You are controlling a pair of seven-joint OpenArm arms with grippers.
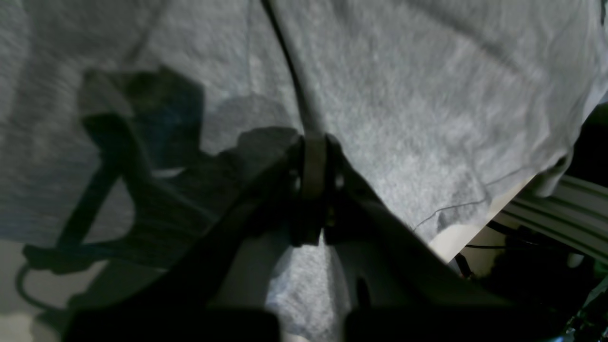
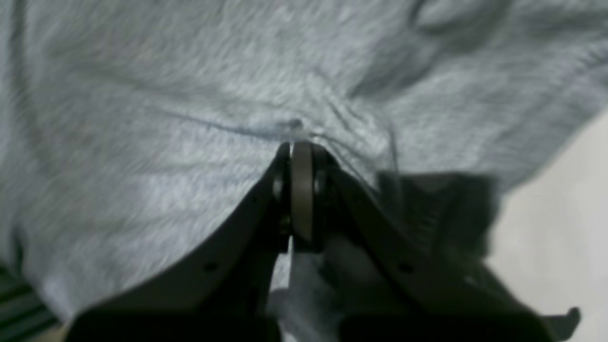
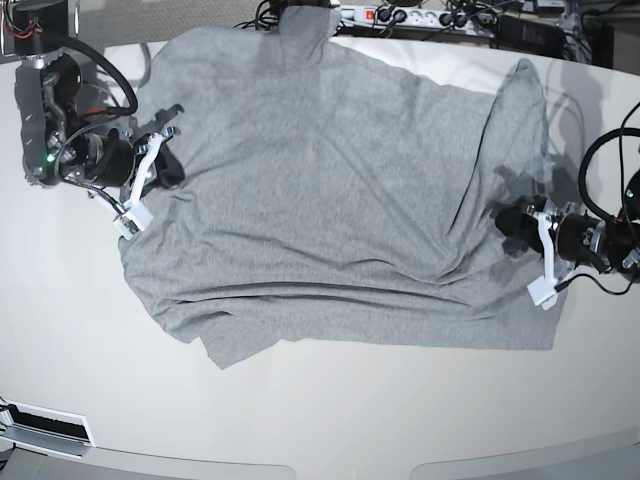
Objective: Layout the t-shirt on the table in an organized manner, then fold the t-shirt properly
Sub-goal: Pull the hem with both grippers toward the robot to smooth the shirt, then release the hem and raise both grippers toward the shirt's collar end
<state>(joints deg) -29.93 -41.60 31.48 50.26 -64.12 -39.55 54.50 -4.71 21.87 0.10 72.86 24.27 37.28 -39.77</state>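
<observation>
From my station I see the t-shirt (image 3: 330, 200) spread plain side up across the table (image 3: 330, 420), its far edge hanging over the back. My left gripper (image 3: 512, 228) pinches the cloth at the shirt's edge on the base view's right; my right gripper (image 3: 165, 170) is clamped on the opposite edge, fabric bunched between its pads.
</observation>
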